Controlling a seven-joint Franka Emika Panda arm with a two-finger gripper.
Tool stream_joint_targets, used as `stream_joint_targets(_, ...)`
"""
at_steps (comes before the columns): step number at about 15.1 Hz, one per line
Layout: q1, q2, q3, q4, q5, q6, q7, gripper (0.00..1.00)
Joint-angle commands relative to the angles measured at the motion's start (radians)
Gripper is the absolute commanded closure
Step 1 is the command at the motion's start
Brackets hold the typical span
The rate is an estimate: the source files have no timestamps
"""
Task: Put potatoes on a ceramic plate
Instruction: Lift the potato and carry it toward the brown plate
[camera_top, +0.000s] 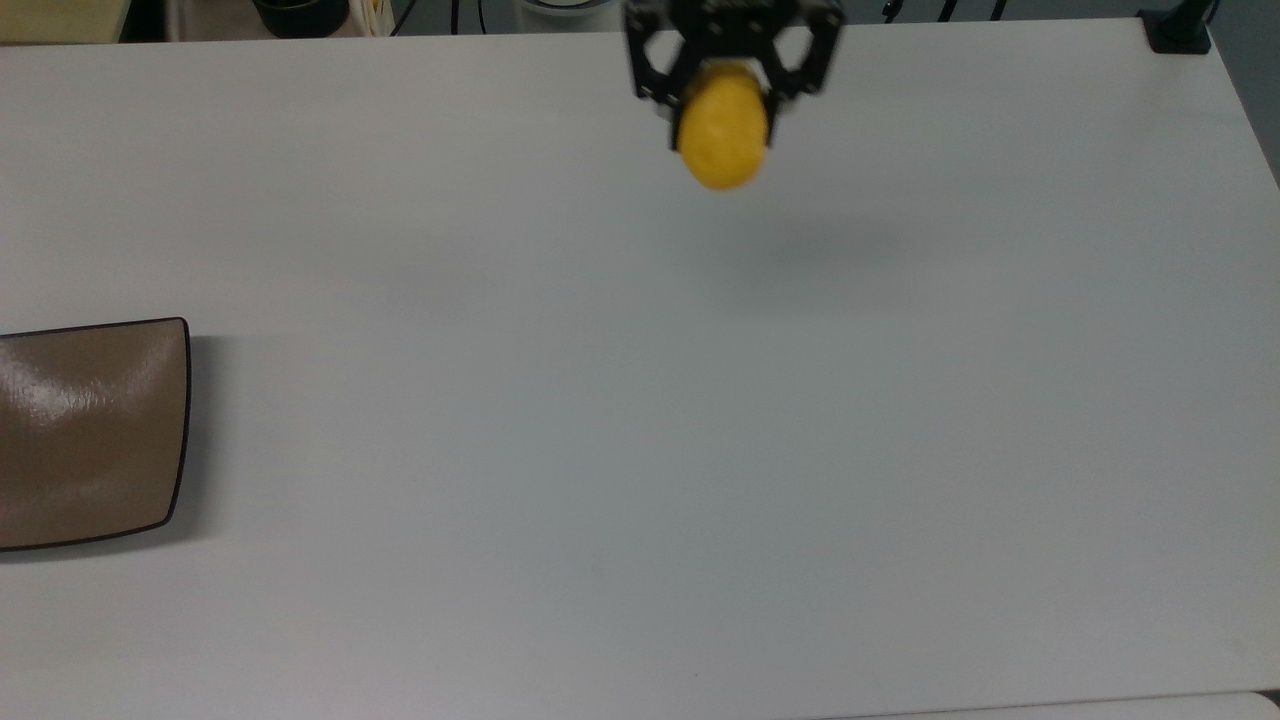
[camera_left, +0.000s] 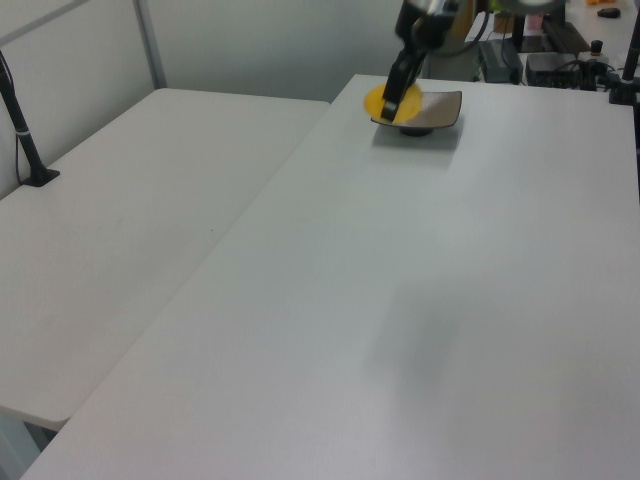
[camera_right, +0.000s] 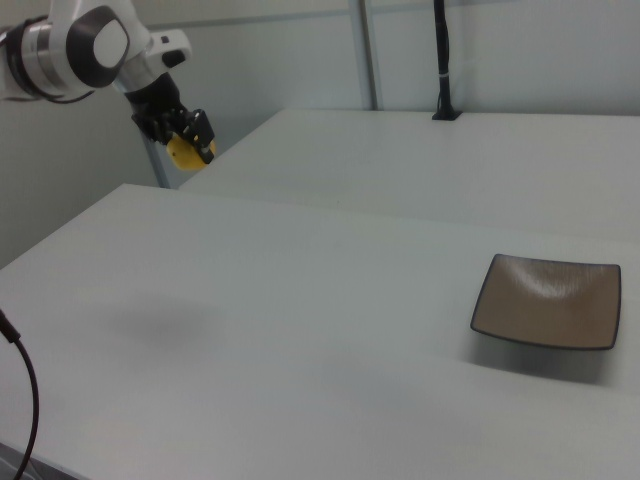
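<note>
The yellow potato (camera_top: 722, 128) hangs high above the white table, with my gripper (camera_top: 728, 85) shut on its upper end. In the left view the potato (camera_left: 380, 101) and the gripper (camera_left: 396, 95) overlap the near edge of the plate (camera_left: 432, 108). In the right view the potato (camera_right: 183, 151) and the gripper (camera_right: 190, 138) sit at the upper left, far from the tan-brown ceramic plate (camera_right: 548, 301). The plate (camera_top: 85, 430) lies at the top view's left edge, bare, well away from the potato's shadow (camera_top: 800, 255).
The white table (camera_top: 640, 450) is wide and bare between the shadow and the plate. A second white table (camera_left: 120, 230) adjoins it. A black post (camera_top: 1180, 25) stands at the top view's upper right corner. A dark cable (camera_right: 20, 380) hangs at the right view's lower left.
</note>
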Motion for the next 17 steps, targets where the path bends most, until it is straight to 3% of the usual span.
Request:
stream_joint_targets(1,-0.085,-0.124,-0.037,-0.095,0.089,-0.067,-0.202,0.91)
stream_joint_targets(5,-0.226,-0.139,-0.042,-0.111,0.126,-0.061,-0.379,0.91)
stream_joint_targets(8,-0.384,-0.106,-0.045,-0.105,0.246,-0.008,-0.609,0.91)
stream_joint_targets(10,-0.447,-0.069,-0.053,-0.089,0.258,0.049,-0.661,0.9)
stream_joint_targets(14,-0.555,0.067,-0.06,-0.045,0.257,0.272,-0.752,0.9)
stream_joint_targets(17,-0.627,0.236,-0.059,0.059,0.26,0.408,-0.781,0.9)
